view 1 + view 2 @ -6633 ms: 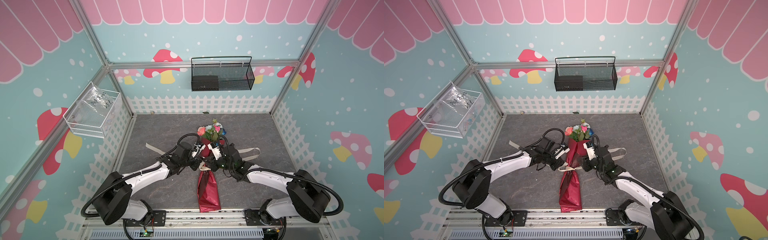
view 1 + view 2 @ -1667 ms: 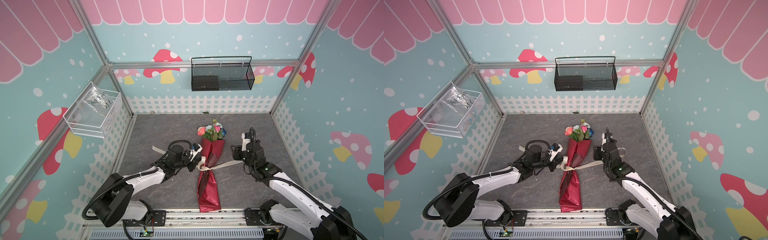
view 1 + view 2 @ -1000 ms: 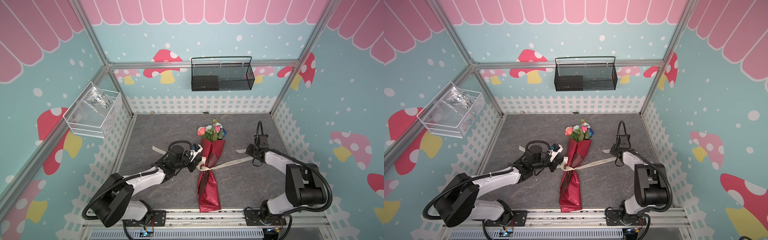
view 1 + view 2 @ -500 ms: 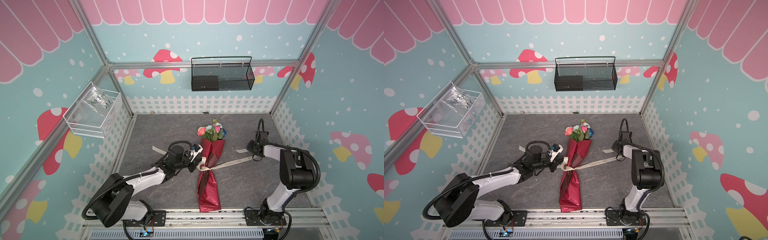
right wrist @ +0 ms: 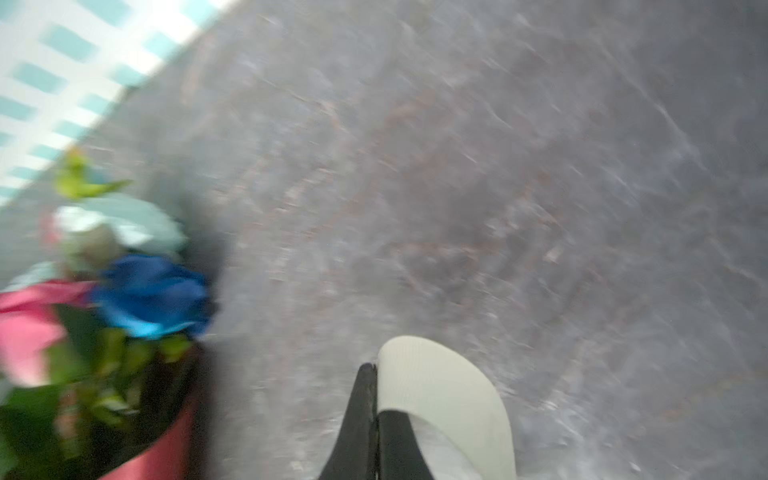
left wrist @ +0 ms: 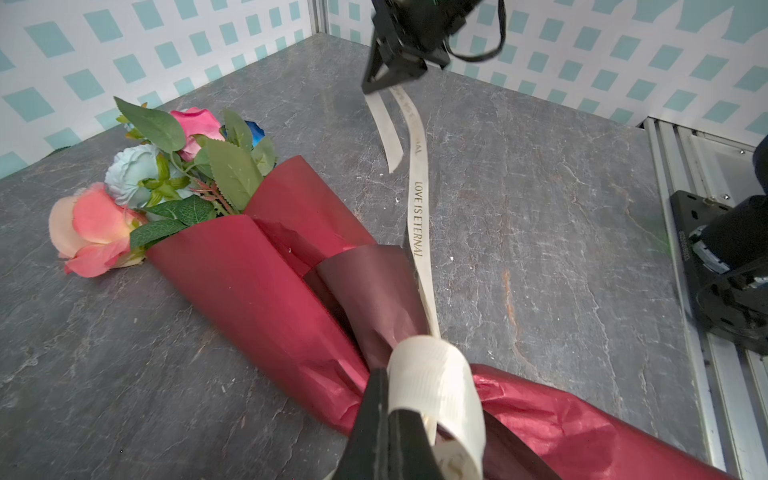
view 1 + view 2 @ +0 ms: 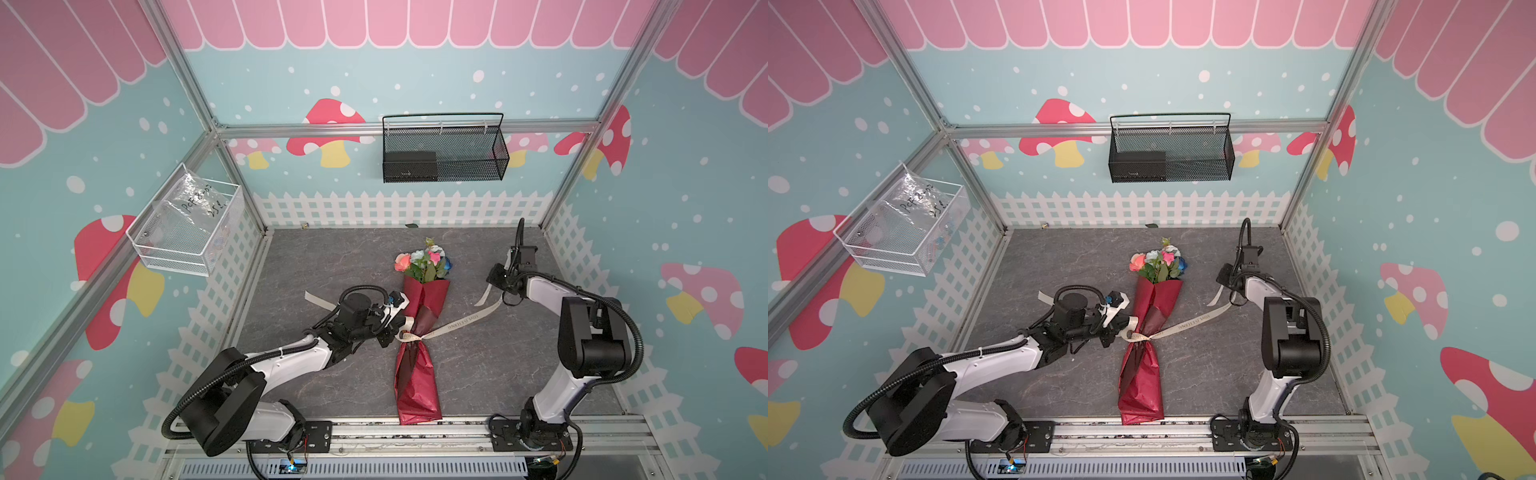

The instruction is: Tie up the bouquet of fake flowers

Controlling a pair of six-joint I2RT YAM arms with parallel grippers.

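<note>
Both top views: the bouquet (image 7: 417, 332) lies flat near mid-table (image 7: 316, 257). Its long axis runs from front rail (image 7: 374, 432) to back fence (image 7: 374, 210), with the blooms (image 7: 424, 264) toward the fence and the tail of the red wrapping paper (image 7: 415, 395) at the rail. A cream ribbon (image 7: 457, 325) cinches the waist. The left hand (image 7: 390, 329) is clamped on the ribbon just beside the knot. The right hand (image 7: 496, 280) is clamped on the long end, well apart. Judged: the right hand is bringing the slack long end up and over toward the left hand's loop to tie the bow, while the paper stays gathered. Left wrist view: closed fingers (image 6: 374, 415) pinch the ribbon, which loops over them against the paper. The lettered strand rises to the right hand, a spare tail dangling. Right wrist view: blurred. Fingers (image 5: 361, 407) sit together, ribbon folded over one. A blue rose (image 5: 153, 295) is nearby.
</note>
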